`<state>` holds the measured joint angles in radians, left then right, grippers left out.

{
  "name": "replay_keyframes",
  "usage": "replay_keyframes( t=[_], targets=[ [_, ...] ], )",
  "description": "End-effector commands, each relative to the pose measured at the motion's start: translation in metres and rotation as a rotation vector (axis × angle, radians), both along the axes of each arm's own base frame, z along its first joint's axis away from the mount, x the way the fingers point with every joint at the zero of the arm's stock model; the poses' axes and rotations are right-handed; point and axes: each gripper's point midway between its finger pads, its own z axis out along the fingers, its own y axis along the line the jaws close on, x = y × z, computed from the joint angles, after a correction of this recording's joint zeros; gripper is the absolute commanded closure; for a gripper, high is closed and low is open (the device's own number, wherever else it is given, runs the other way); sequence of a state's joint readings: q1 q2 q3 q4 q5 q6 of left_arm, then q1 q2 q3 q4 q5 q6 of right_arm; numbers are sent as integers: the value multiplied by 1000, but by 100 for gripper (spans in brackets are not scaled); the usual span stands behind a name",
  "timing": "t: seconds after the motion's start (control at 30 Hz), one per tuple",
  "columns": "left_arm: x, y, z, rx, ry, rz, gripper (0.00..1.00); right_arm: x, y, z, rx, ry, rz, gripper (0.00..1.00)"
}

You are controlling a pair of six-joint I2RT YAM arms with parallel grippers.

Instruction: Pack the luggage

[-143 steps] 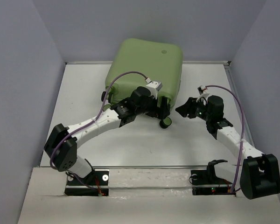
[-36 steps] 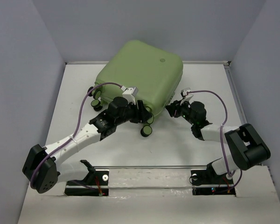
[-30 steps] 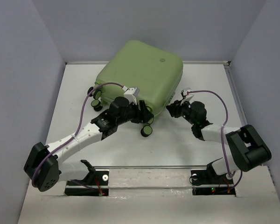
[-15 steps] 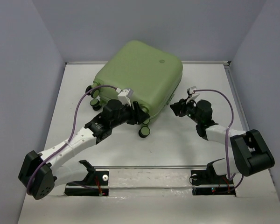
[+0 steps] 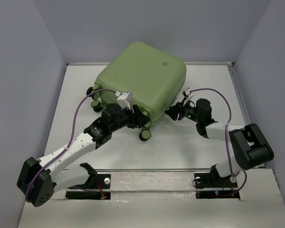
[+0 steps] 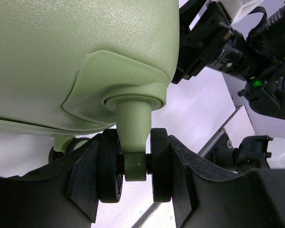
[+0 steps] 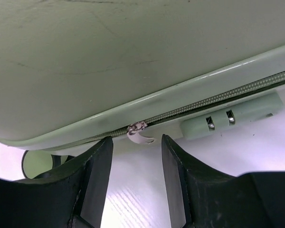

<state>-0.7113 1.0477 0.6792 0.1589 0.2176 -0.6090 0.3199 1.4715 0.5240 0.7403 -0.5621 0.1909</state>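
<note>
The luggage (image 5: 141, 78) is a closed pale sage-green hard-shell suitcase lying at the back middle of the table, one corner turned toward the arms. My left gripper (image 5: 141, 119) is shut on a caster wheel (image 6: 135, 171) at the suitcase's near corner; both fingers press the wheel's two black discs. My right gripper (image 5: 172, 112) is open at the suitcase's right side seam, its fingers just below the silver zipper pull (image 7: 140, 132). The pale green lock block (image 7: 232, 116) sits to the right of the pull. The lining is hidden.
Another caster wheel (image 5: 145, 135) shows on the suitcase just near my left gripper. More wheels (image 5: 96, 97) stick out at the suitcase's left corner. Grey walls enclose the table on the left, back and right. A metal rail (image 5: 156, 169) runs along the near edge.
The suitcase has turned and slid left with my left gripper on its wheel. My right gripper has moved in to the zipper seam.
</note>
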Motion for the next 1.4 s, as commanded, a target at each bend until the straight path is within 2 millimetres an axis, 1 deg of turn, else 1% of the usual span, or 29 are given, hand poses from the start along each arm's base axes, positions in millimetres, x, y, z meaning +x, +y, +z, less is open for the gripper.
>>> replay_keyframes(
  t=[0.0, 0.13, 0.17, 0.2, 0.3, 0.4, 0.47, 0.5, 0.53, 0.6, 0.67, 0.73, 0.8, 0.83, 0.87, 0.9, 0.93, 0.97, 1.0, 1.03, 1.07, 1.1, 1.13, 1.17, 1.2, 1.23, 1.27, 1.33, 1.37],
  targets=[
    [-9, -9, 34, -105, -70, -60, 94, 10, 12, 13, 9, -57, 56, 49],
    [-10, -8, 34, -109, -72, -64, 94, 21, 11, 13, -5, -72, 30, 50],
    [-10, -8, 34, -110, -72, -64, 94, 24, 8, 11, -8, -76, 1, 51],
    [-11, -8, 35, -111, -73, -65, 94, 27, 7, 17, 2, -101, -13, 53],
    [-12, -8, 33, -109, -71, -70, 94, 32, 3, 19, 8, -117, -51, 58],
    [-11, -9, 33, -107, -71, -72, 94, 36, 2, 24, 14, -141, -88, 67],
    [-11, -9, 34, -108, -71, -74, 94, 39, -2, 25, 17, -149, -120, 72],
    [-11, -9, 34, -109, -73, -72, 94, 37, 1, 27, 25, -157, -114, 74],
    [-11, -9, 35, -111, -75, -71, 94, 37, -1, 26, 27, -150, -127, 81],
    [-11, -9, 36, -111, -78, -73, 94, 38, -5, 26, 28, -152, -155, 85],
    [-10, -10, 38, -115, -80, -75, 94, 37, -10, 22, 24, -141, -183, 92],
    [-9, -12, 42, -126, -86, -78, 94, 32, -10, 18, 33, -116, -196, 93],
    [-7, -17, 52, -148, -100, -89, 94, 17, 1, 10, 45, -84, -153, 93],
    [-4, -20, 51, -147, -93, -96, 94, 11, 7, 12, 57, -83, -139, 93],
    [-2, -25, 66, -174, -121, -110, 94, 5, 12, 10, 58, -73, -140, 93],
    [2, -30, 65, -176, -115, -116, 94, -12, 28, 6, 65, -50, -97, 93],
    [4, -34, 70, -182, -119, -124, 94, -21, 36, 6, 69, -41, -87, 93],
    [6, -40, 85, -205, -138, -144, 94, -30, 44, 4, 75, -30, -70, 93],
    [8, -44, 94, -219, -151, -153, 94, -40, 51, 4, 84, -18, -56, 93],
    [12, -50, 93, -222, -141, -162, 94, -64, 66, -1, 99, 23, -8, 93],
    [15, -55, 111, -246, -166, -174, 94, -72, 71, 4, 116, 25, -9, 93],
    [20, -60, 110, -244, -160, -178, 94, -84, 74, -3, 116, 67, -1, 93],
    [22, -63, 116, -255, -162, -185, 94, -107, 91, -1, 116, 79, 61, 93],
    [23, -67, 134, -278, -189, -199, 94, -116, 95, 4, 119, 74, 65, 93],
    [25, -70, 141, -289, -196, -203, 94, -125, 98, -3, 92, 100, 71, 93],
    [29, -74, 141, -292, -190, -205, 94, -133, 104, 1, 102, 104, 82, 93],
    [29, -77, 158, -322, -207, -220, 94, -149, 115, 6, 118, 104, 126, 93],
    [35, -84, 161, -329, -201, -226, 94, -163, 125, 12, 143, 117, 154, 93],
    [38, -85, 166, -335, -208, -225, 94, -169, 130, 18, 155, 110, 167, 93]
  ],
)
